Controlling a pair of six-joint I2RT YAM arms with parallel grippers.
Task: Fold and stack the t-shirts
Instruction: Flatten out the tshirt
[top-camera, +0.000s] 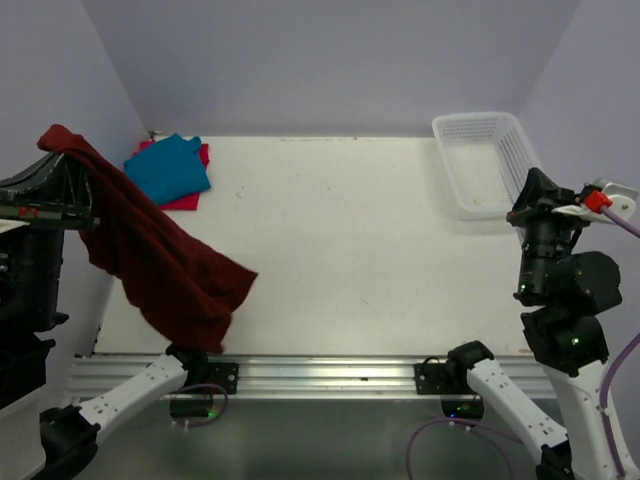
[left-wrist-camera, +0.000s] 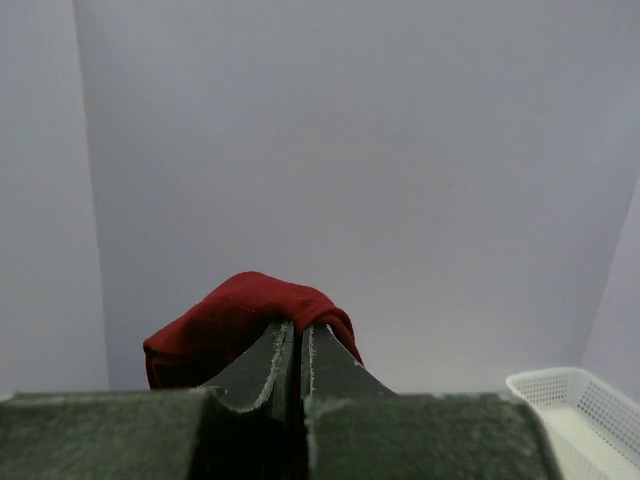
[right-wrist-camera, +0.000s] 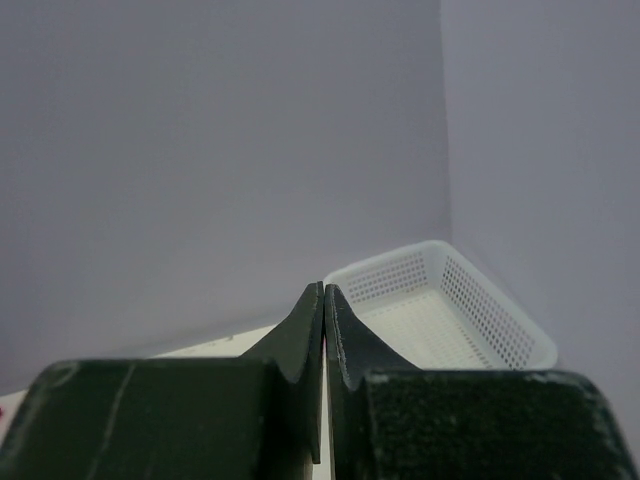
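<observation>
My left gripper is raised high at the far left and shut on the dark maroon t-shirt, which hangs down from it to the table's near left. In the left wrist view the maroon cloth bunches over the closed gripper. The teal blue t-shirt lies folded on the folded red-pink t-shirt at the back left. My right gripper is shut and empty, held up at the right; the right wrist view shows it pressed shut.
A white mesh basket stands empty at the back right; it also shows in the right wrist view and the left wrist view. Purple walls enclose the white table. A metal rail runs along the near edge.
</observation>
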